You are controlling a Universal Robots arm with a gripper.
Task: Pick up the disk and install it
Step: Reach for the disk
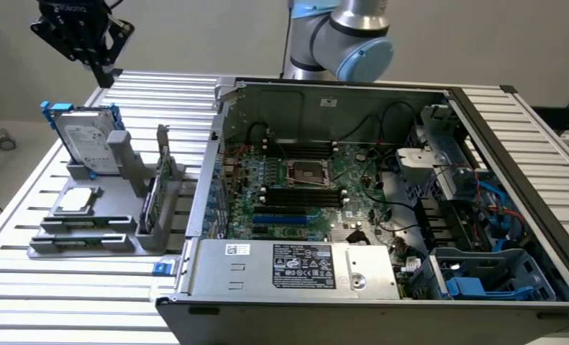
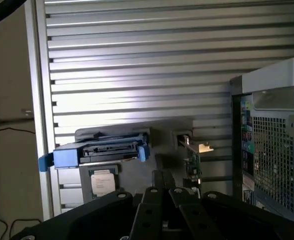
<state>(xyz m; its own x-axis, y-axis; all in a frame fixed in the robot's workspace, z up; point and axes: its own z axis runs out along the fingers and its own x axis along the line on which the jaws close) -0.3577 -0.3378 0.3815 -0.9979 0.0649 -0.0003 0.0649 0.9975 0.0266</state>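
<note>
The disk is a silver hard drive with a white label and blue rails. It stands upright at the back of a grey holder, on the exterior view's left. In the wrist view the disk shows edge-on, with its connector side facing the camera. My gripper hangs in the air above and slightly behind the disk, well clear of it. The black fingers are pressed together with nothing between them.
In the holder, a small square chip lies flat and a thin green card stands on edge. The open computer case takes up the exterior view's right, with blue drive-bay parts at its front corner. Everything rests on a slatted metal table.
</note>
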